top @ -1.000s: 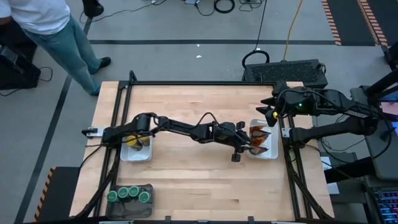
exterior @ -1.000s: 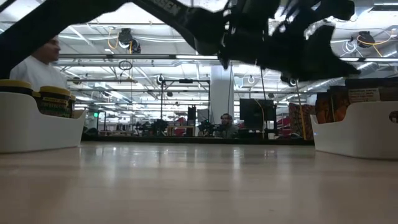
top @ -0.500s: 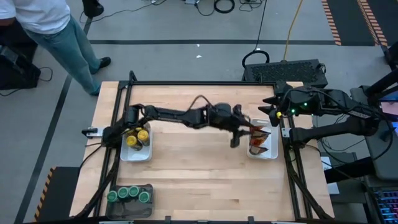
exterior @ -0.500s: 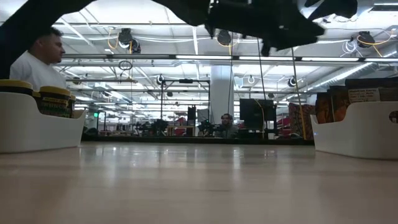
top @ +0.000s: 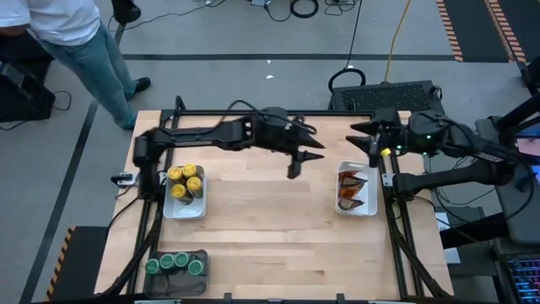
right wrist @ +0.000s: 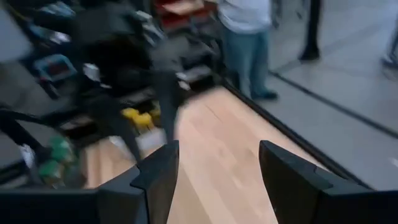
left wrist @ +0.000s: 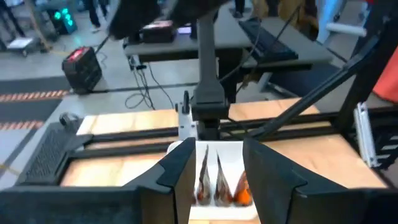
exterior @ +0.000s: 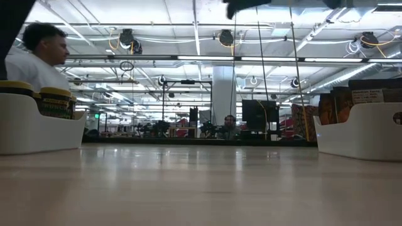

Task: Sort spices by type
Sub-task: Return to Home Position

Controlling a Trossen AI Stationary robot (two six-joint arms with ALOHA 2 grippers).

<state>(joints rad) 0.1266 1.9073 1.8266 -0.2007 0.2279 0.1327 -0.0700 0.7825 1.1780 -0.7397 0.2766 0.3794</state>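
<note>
Several jars with yellow lids [top: 185,182] stand in the white tray [top: 184,209] on the left. Brown-orange packets [top: 353,186] stand on edge in the white tray [top: 371,207] on the right. Jars with green lids [top: 175,264] fill the dark grey tray [top: 202,257] at the near left. My left gripper [top: 305,160] hangs open and empty high over the table's middle, pointing toward the packets [left wrist: 214,182]. My right gripper [top: 364,142] is moving, open and empty above the table's far right edge.
A black frame [top: 253,113] borders the table. A person [top: 67,34] stands on the floor past the far left corner. The bare wooden tabletop [top: 270,228] lies between the two white trays.
My left gripper has risen from beside the right tray's packets and gone toward the table's far edge and a little left, empty. In the low view the arm has lifted almost out of the picture. The packets and jars stay in place.
</note>
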